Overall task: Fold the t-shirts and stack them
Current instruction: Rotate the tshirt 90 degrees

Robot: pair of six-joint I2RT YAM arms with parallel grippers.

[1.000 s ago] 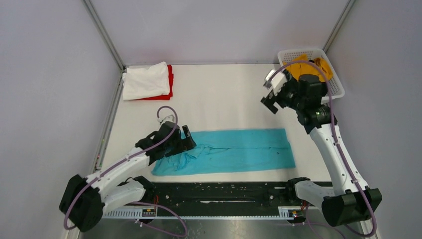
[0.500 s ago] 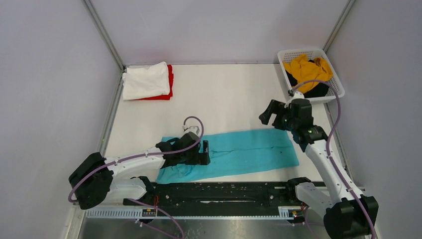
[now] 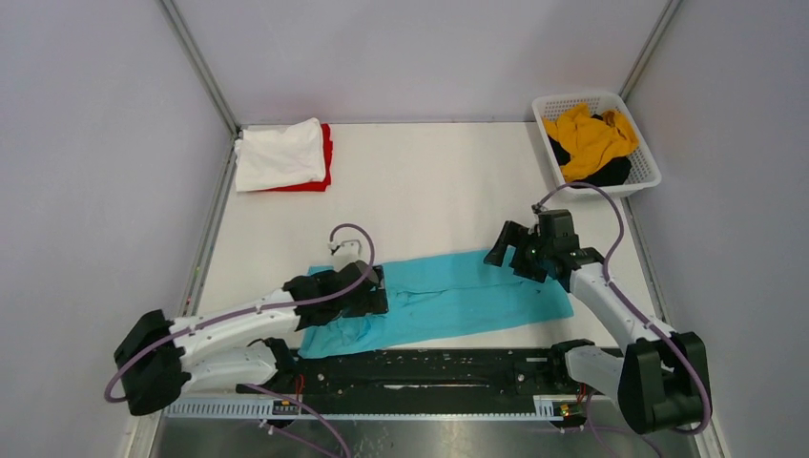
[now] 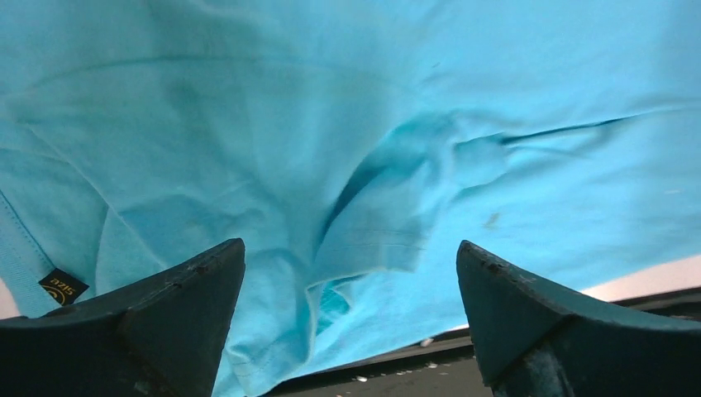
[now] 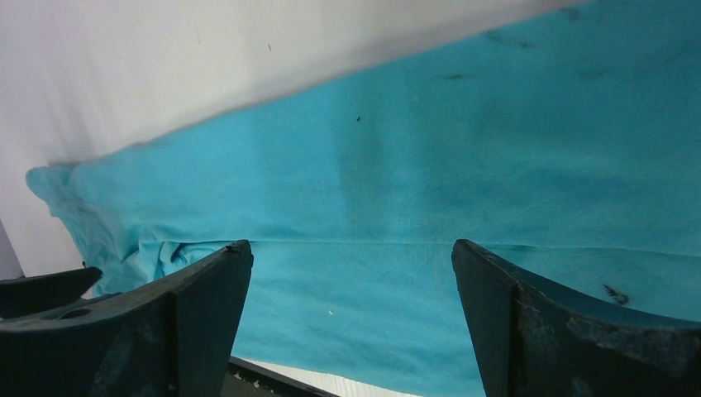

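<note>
The turquoise t-shirt (image 3: 448,301) lies folded lengthwise in a long strip near the table's front edge. It fills the left wrist view (image 4: 372,124) and the right wrist view (image 5: 430,190). My left gripper (image 3: 378,291) is open and empty, low over the shirt's crumpled left part with its sleeve (image 4: 372,240). My right gripper (image 3: 503,247) is open and empty, just above the strip's far edge near its right end. A folded white t-shirt (image 3: 280,153) lies on a red t-shirt (image 3: 326,153) at the back left. A mustard-yellow t-shirt (image 3: 591,138) and a black t-shirt (image 3: 611,173) sit in the basket.
The white lattice basket (image 3: 641,153) stands at the back right. A black rail (image 3: 420,367) runs along the table's front edge between the arm bases. Grey walls close in the left, back and right sides.
My right arm has swung down from beside the basket to the shirt's right part. My left gripper moved right along the shirt, then back a little. The strip now lies skewed.
</note>
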